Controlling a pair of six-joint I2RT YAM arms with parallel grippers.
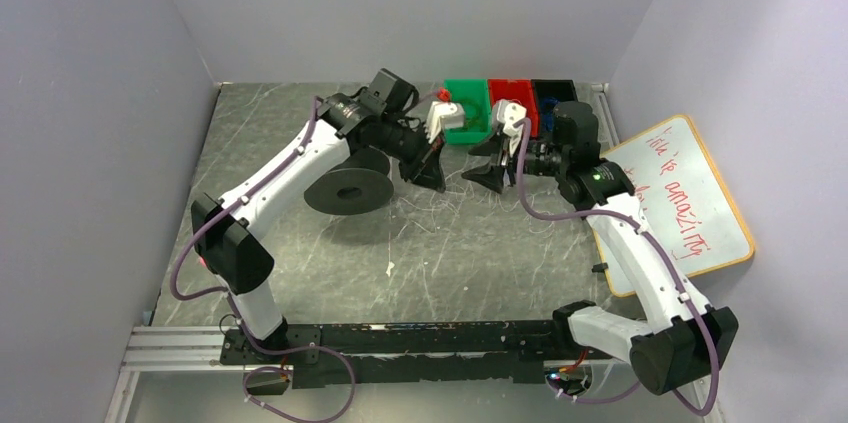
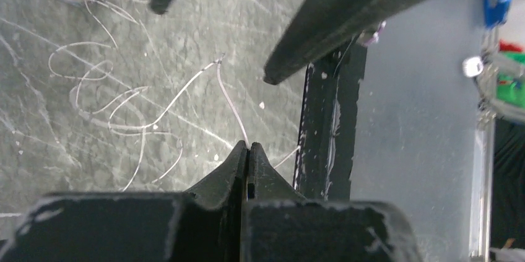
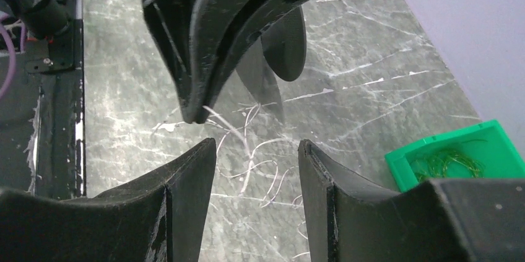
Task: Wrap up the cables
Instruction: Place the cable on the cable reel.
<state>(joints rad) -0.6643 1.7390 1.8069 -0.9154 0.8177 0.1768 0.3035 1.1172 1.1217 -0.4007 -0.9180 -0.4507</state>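
A thin pale cable [image 1: 432, 208] lies in loose loops on the dark marble table between the two grippers. My left gripper [image 1: 430, 175] is shut, and in the left wrist view [image 2: 247, 146] one strand of the cable [image 2: 230, 102] runs straight out of its closed tips. My right gripper [image 1: 490, 179] faces it close by. In the right wrist view it [image 3: 254, 150] is open and empty above the cable loops [image 3: 247, 172]. The left gripper [image 3: 207, 51] hangs just ahead of it there. A black spool [image 1: 348, 189] stands beside the left gripper.
Green [image 1: 468, 111], red [image 1: 515, 103] and dark blue [image 1: 553, 93] bins stand at the back of the table; the green bin [image 3: 455, 160] holds wire. A whiteboard [image 1: 680, 203] lies at the right. A black rail [image 2: 328, 119] runs along the table's near edge.
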